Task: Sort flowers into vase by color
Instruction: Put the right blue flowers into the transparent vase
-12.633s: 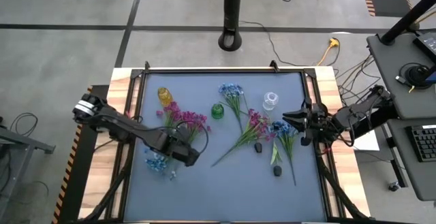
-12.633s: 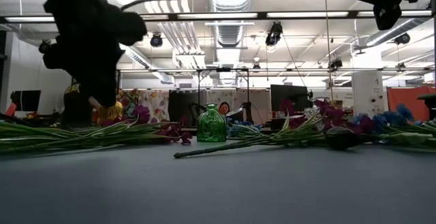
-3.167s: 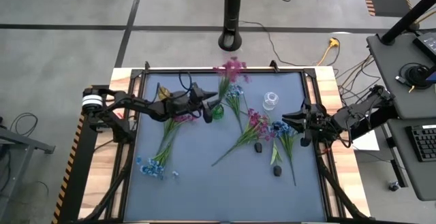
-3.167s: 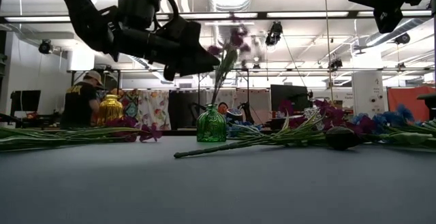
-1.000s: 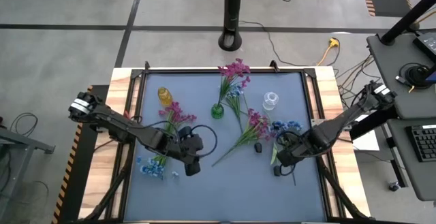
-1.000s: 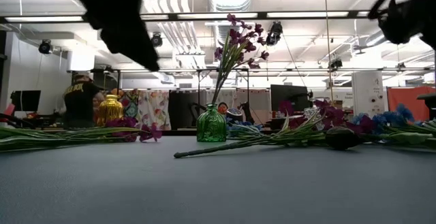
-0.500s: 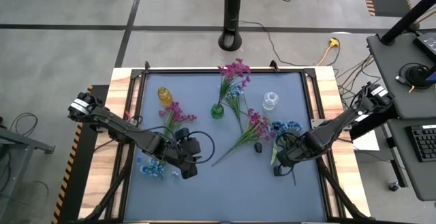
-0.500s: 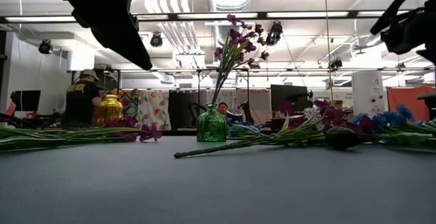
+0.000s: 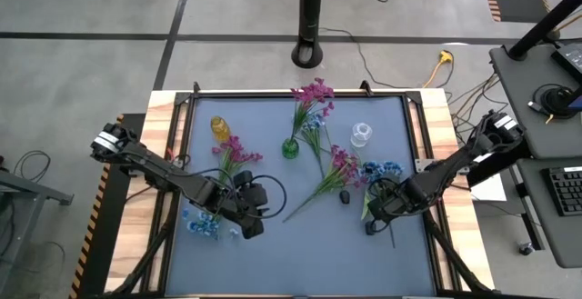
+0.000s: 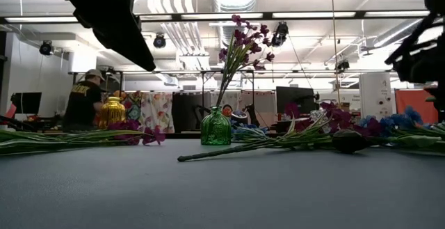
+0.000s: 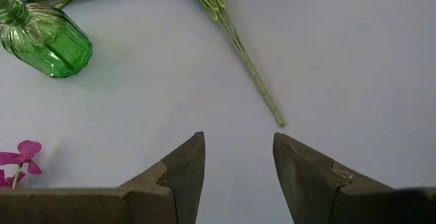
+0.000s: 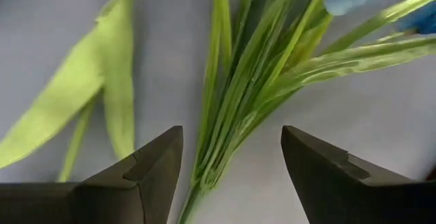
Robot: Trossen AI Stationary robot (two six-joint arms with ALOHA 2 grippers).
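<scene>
A green vase [image 9: 290,148] holds a pink flower sprig [image 9: 312,94] by its stem. More pink flowers [image 9: 229,154] [image 9: 336,167], blue flowers [image 9: 382,170] [image 9: 202,224] and dark buds [image 9: 346,195] [image 9: 370,228] lie flat on the mat. My right gripper [image 9: 375,206] hangs open low over the right blue flower. Its fingers [image 12: 153,163] stand on either side of the green stem bundle [image 12: 238,94] without touching it. My left gripper [image 9: 257,210] is open and empty [image 11: 238,163] above the mat, near the loose end of a pink sprig's stem [image 11: 262,94].
A yellow vase [image 9: 219,126] stands at the far left and a clear vase [image 9: 361,134] at the far right of the green one. A long green leaf [image 12: 88,94] lies beside the stem bundle. A person [image 10: 83,104] stands in the room behind the table.
My right gripper has come down toward the blue flower's stems. My left gripper has risen a little and shifted slightly to the right. A pink flower sprig has been put into the green vase. The other flowers and the vases have stayed where they were.
</scene>
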